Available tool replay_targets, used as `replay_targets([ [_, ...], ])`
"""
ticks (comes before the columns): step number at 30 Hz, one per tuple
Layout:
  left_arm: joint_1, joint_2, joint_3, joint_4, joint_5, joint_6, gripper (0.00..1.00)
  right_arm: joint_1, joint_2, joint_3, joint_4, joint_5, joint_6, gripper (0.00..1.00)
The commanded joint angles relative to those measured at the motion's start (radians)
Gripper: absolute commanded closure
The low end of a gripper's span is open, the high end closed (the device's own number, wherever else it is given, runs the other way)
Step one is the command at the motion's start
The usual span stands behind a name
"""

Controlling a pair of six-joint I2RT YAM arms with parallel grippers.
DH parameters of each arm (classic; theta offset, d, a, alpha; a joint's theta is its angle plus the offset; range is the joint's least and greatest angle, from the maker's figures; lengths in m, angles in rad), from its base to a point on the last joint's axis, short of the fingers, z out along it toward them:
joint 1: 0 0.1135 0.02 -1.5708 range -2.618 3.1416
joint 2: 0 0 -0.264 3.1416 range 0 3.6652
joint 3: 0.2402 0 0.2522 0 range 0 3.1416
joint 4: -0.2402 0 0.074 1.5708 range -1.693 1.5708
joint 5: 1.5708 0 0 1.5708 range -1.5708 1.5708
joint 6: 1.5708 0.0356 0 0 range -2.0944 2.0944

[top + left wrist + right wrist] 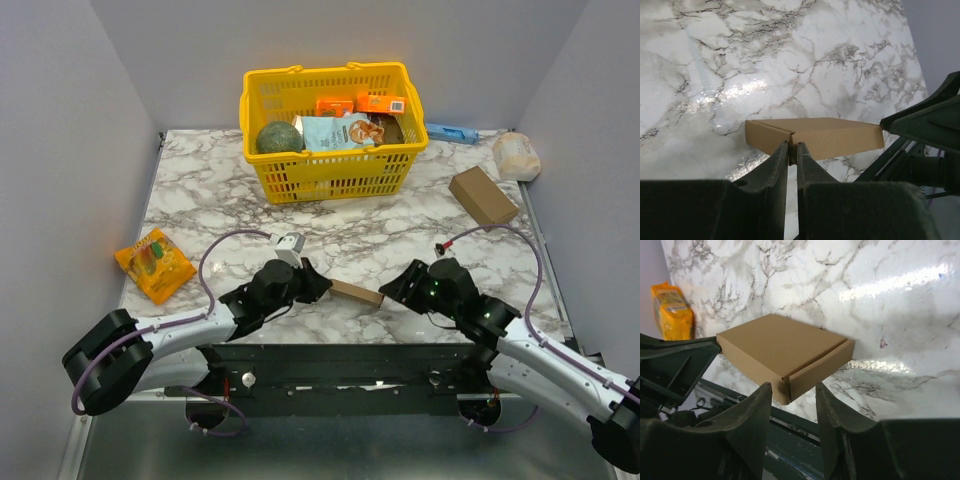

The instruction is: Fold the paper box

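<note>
Brown paper box, gripped from one side.
Left hand pinches its edge; right hand open, corner just ahead, seemingly untouched.

Top view: the left gripper covers only the left end of the paper box; the rest shows as a strip. The right arm runs off the lower right corner. Print on the packages in the basket is too small to read. Left wrist view: the pinched strip of the box's edge lies hidden between the fingers (underside unseen too).
</note>
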Motion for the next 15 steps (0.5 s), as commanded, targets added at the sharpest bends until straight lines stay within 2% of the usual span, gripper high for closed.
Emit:
replay_targets([
  [1, 0.009, -0.033, 0.1, -0.382, -0.035, 0.14, 0.75, -0.001, 0.019, 0.137, -0.117, 0.063, -0.142, 0.4],
  [5, 0.023, -0.093, 0.14, -0.437, -0.041, 0.161, 0.56, -0.001, 0.019, 0.2, -0.149, 0.069, -0.183, 0.26],
  [8, 0.03, -0.17, 0.111, -0.468, -0.038, 0.145, 0.54, -0.001, 0.013, 0.188, -0.154, 0.05, -0.183, 0.22],
  [15, 0.037, -0.351, -0.021, -0.466, 0.01, 0.082, 0.41, -0.001, 0.005, 0.108, -0.129, -0.017, -0.19, 0.21],
])
